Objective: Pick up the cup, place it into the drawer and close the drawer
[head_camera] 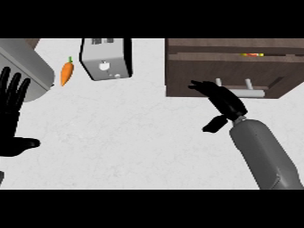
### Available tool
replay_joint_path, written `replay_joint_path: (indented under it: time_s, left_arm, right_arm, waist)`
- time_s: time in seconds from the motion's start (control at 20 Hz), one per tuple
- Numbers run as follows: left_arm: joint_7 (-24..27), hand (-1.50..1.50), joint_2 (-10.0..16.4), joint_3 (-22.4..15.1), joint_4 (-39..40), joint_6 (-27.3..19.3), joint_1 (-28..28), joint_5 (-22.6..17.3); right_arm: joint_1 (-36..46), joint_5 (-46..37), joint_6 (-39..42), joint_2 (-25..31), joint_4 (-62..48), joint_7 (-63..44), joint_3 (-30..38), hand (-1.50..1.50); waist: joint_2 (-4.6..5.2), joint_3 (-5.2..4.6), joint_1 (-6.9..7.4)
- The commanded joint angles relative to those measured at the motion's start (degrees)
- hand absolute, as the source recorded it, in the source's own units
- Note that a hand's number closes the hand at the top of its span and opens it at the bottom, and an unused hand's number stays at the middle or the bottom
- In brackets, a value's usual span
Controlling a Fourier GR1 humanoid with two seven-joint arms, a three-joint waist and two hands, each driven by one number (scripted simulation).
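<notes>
Dark brown wood makes up the drawer (236, 71) at the upper right of the white marbled counter (134, 133), and it stands a little way out from its cabinet. In the narrow gap along its top a small yellow and red thing (253, 54) shows, which may be the cup; too little of it is visible to tell. The right hand (225, 103) reaches up to the drawer's front with its fingers straight and held together, their tips at the panel just left of the silver handle (245, 91), and its thumb hangs down apart. The left hand (3, 111) rests at the left edge, spread flat with fingers up. A toaster (106, 59) and a carrot (66, 72) lie near the top.
</notes>
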State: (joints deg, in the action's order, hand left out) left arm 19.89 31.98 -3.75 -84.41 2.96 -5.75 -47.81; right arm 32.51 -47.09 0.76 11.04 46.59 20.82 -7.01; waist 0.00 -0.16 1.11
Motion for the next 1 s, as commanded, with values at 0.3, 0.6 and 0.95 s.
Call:
replay_joint_path:
  time_s: [0.3,0.6,0.95]
  left_arm:
    - [-1.2,-1.50,-0.7,3.0,3.7,4.7,-2.4,-0.1]
    - [0.3,-1.50,-0.8,3.1,3.8,7.1,-0.7,1.2]
    - [0.6,-1.50,-2.6,1.5,5.2,5.2,-3.4,3.9]
  right_arm:
    - [17.4,1.7,0.9,3.6,-27.4,9.9,8.0,-1.50]
    - [21.3,1.6,1.1,7.1,-33.3,12.6,9.8,-1.50]
    - [23.9,1.9,3.3,11.4,-35.9,14.8,10.8,-1.50]
  waist:
    - [1.11,0.27,1.48]
    - [1.57,0.31,2.66]
    - [2.53,0.38,3.62]
